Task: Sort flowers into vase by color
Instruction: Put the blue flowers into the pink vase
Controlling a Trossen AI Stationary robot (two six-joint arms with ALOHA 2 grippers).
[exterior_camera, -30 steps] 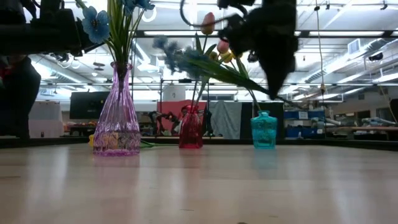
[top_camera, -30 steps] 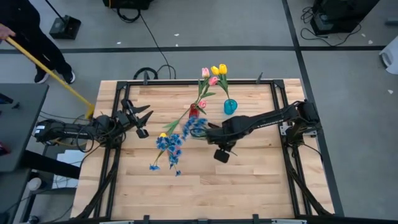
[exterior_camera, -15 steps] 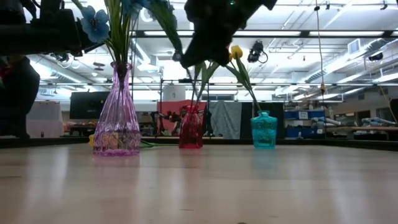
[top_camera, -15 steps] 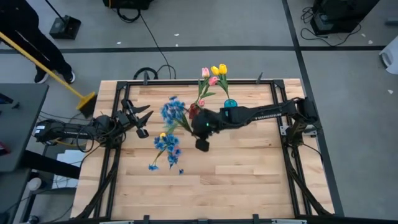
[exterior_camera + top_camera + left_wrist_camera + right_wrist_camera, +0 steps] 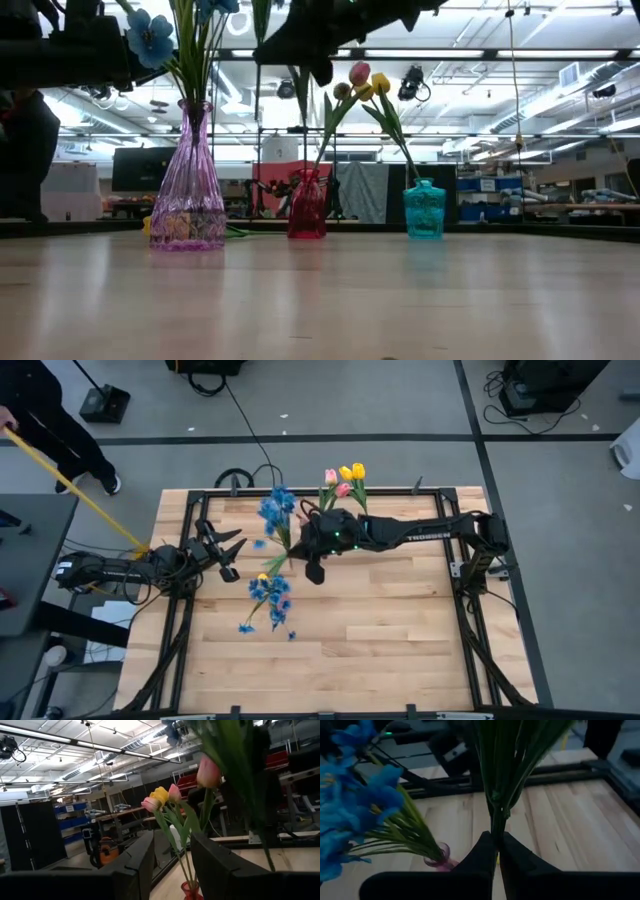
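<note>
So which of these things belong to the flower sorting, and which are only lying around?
Belongs to the job:
blue sprig, gripped by the right tool; blue flowers in the purple vase; pink tulips; yellow tulips; red vase; teal vase.

Lying about:
dustpan, cables, a person's broom, all off the table.

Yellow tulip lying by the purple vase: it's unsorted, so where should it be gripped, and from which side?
Probably its thin stem, lying flat between the purple vase and red vase. Come straight down, jaws across it; the head sits close by the purple vase. The right end effector is busy holding a blue sprig.
</note>
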